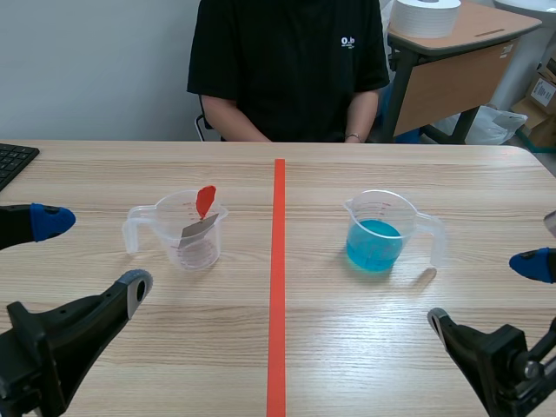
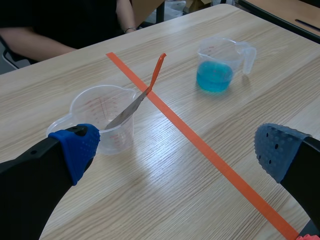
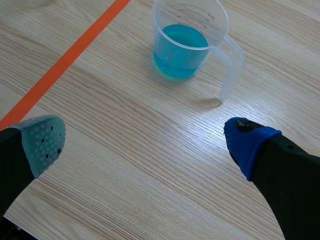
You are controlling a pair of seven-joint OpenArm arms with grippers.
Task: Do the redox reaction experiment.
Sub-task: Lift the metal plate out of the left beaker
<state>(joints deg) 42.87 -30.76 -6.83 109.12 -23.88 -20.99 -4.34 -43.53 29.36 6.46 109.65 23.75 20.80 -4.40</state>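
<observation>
Both pairs of fingers are spread wide with nothing between them. The left gripper shows its blue pad on one side and its grey-green pad on the other, with bare table between. The right gripper is released in the same way.

As far as I can judge, no step of the experiment is done yet. The grey metal piece with a red handle leans inside the empty measuring cup, its handle sticking up over the rim. It is dry and apart from the liquid. The blue solution sits undisturbed in the second measuring cup. What seems to be left is the whole job: bringing the metal and the solution together, either by lifting the piece across or by pouring.

The empty cup stands on the table's left half and the filled cup on its right half. Each is about midway between the near and far edges.

Both arms are raised above the table by the near edge, at the left and right corners, each pointed at the cup on its own side and well short of it.
</observation>
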